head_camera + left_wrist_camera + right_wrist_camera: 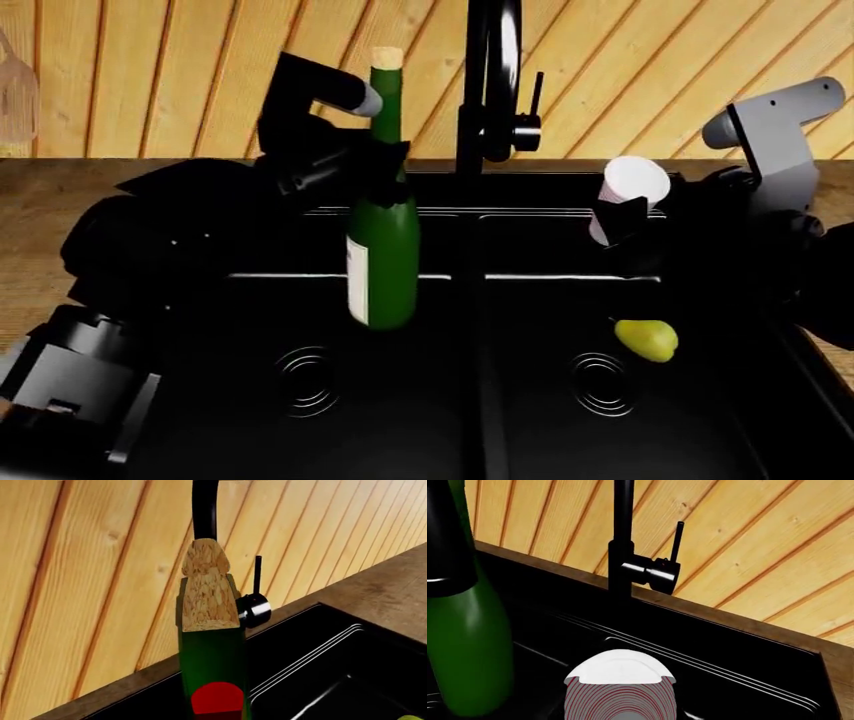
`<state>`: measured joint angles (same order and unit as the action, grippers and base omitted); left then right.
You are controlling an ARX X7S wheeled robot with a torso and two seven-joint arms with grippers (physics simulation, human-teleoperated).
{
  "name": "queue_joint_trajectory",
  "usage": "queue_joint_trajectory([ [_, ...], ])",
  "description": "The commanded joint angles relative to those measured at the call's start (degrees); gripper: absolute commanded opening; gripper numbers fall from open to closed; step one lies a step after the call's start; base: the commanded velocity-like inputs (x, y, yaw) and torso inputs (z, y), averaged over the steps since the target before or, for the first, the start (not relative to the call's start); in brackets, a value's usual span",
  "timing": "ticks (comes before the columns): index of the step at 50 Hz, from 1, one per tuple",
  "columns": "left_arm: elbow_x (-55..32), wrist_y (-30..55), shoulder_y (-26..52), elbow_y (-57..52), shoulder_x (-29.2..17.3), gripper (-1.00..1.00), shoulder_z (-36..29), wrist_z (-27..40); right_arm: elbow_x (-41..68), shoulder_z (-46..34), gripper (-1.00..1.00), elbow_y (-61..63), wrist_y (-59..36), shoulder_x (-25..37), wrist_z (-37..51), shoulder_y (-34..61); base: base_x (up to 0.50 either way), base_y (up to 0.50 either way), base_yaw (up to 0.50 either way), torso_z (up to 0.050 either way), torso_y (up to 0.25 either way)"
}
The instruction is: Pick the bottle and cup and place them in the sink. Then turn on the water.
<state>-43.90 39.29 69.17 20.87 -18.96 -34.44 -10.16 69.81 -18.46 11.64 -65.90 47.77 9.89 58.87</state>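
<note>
Dark-green bottle (383, 250), white ribbed cup (627, 195), matte black sink (441, 400).

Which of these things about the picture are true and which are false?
1. The tall dark-green glass bottle is upright over the left basin of the matte black double sink. True.
2. Water pours from the tall black faucet. False: no stream shows.
3. The small white ribbed cup lies on the basin floor. False: the right hand holds it up.
4. A small yellow-green fruit lies in the right basin. True.

Even, bright simulator light, sharp and unblurred; the black sink (534, 300) swallows detail, faint gloss on the bottle (383, 250).
</note>
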Motion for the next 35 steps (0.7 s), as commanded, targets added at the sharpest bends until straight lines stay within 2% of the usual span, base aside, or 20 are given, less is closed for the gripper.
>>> queue_joint_trajectory([
  [1,-0.6,-0.9,-1.2,-0.5,0.7,-1.00,0.2,0.0,-0.3,-0.1,-1.00,0.0,0.1,0.1,-0.3,0.1,0.00,0.00,0.00,0.000,0.000],
  [35,-1.7,-1.1,-6.8,-3.3,-0.6,-1.00,-0.9,0.1,-0.1,-0.6,-1.00,0.0,0.6,0.2,-0.2,0.0,0.00,0.00,0.00,0.000,0.001],
])
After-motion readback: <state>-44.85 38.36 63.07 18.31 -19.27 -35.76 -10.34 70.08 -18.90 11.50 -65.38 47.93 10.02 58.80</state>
